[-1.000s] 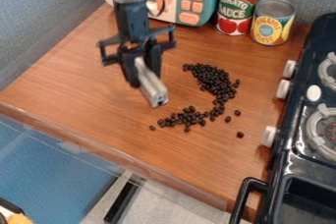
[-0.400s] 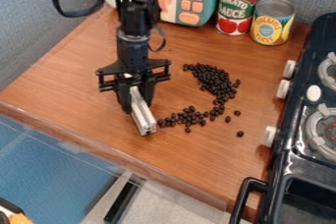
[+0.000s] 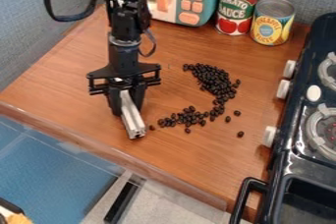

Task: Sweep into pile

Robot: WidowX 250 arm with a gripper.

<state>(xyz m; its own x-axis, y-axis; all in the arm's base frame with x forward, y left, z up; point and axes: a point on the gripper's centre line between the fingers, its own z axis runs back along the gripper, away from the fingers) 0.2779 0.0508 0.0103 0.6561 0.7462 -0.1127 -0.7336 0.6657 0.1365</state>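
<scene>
Moved a bit farther from the stove (image 3: 279, 155), with the silver bar (image 3: 132, 119) squeezed tight in the gripper (image 3: 126, 104). Now beside the black beans (image 3: 212, 79), spread nearer the stove; maybe ready to push them together.

Looks like smooth, grained wood with a soft sheen on the tabletop (image 3: 197, 161); like bare, satiny metal on the bar (image 3: 133, 121); like matt plastic on the hand (image 3: 127, 107). Glints glossy on the beans (image 3: 214, 79). Appears as metal with smooth labels on the cans (image 3: 272, 21), glossy on the stove (image 3: 287, 152), rough and cloth-like on the wall (image 3: 26, 21).
</scene>
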